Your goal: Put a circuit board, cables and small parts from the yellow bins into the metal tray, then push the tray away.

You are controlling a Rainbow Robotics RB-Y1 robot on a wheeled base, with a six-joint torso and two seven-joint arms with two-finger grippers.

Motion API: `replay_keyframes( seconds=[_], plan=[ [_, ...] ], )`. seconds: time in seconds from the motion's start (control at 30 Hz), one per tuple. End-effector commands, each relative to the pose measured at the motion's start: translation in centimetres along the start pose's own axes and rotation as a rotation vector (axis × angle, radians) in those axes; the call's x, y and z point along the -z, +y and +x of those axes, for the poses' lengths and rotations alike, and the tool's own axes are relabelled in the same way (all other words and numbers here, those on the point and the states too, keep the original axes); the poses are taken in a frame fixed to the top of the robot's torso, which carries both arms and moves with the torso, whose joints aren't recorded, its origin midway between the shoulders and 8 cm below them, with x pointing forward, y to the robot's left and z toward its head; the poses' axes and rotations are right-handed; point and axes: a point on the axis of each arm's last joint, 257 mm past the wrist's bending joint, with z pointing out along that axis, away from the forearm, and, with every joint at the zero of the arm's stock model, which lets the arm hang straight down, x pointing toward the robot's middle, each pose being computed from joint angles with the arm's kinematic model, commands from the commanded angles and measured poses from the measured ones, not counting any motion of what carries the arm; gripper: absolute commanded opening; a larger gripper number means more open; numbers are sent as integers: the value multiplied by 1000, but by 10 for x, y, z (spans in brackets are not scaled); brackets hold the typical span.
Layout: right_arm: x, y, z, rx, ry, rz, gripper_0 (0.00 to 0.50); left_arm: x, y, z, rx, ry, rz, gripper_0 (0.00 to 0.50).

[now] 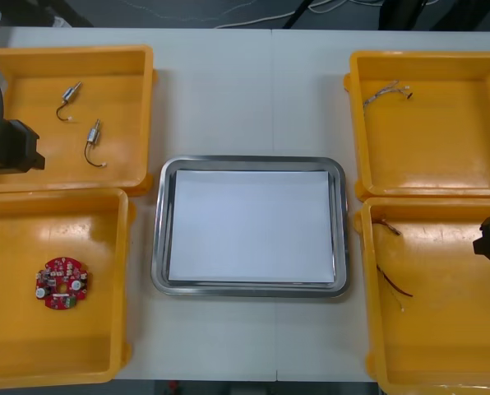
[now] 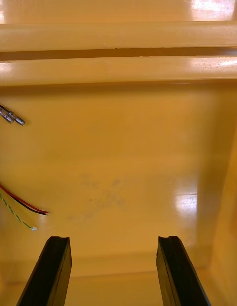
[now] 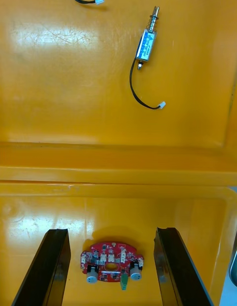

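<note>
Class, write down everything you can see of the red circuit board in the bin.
The circuit board is a round red disc lying flat, face up, on the floor of the near left yellow bin, away from its walls. Its top carries small white connectors, silver-capped cylinders near the rim and one green piece at the edge. It looks rigid and whole. Only the bin floor touches it. The left gripper's open fingers stand to either side of it in the wrist view, not touching.
</note>
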Motion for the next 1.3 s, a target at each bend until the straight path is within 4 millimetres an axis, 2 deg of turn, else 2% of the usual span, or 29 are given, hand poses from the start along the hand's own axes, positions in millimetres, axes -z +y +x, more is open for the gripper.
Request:
replay_keyframes(
  seconds=[0.03,0.27,0.3,0.33,0.37,0.43,0.53,0.7,0.9,1.03,1.3],
  plan=[
    [3,-4,-5,3,-26,1,500,14,19,-8,-81,-30,-51,500],
    [3,-4,-5,3,-26,1,500,14,19,-8,-81,-30,-51,500],
    [3,-4,-5,3,-26,1,500,6,5,0,-189,-13,-15,500],
    [3,-4,-5,3,-26,1,500,6,4,0,-191,-14,-12,500],
    [-5,4,10,11,19,-19,500,5,-2,-1,-191,-19,2,500],
    [-6,4,11,12,22,-20,500,8,-2,-3,-196,-28,-5,500],
    [-1,18,18,-3,59,-64,500,10,-3,-2,-199,-20,1,500],
    [7,21,23,-61,91,-57,500,15,-3,-3,-208,-18,12,500],
    [11,30,29,-144,105,-58,500,18,1,1,-215,-11,28,500],
    [13,41,35,-232,112,-62,500,18,11,8,-237,-26,34,500],
    [13,60,44,-459,126,-66,500,20,32,36,-216,-43,31,500]
  ],
)
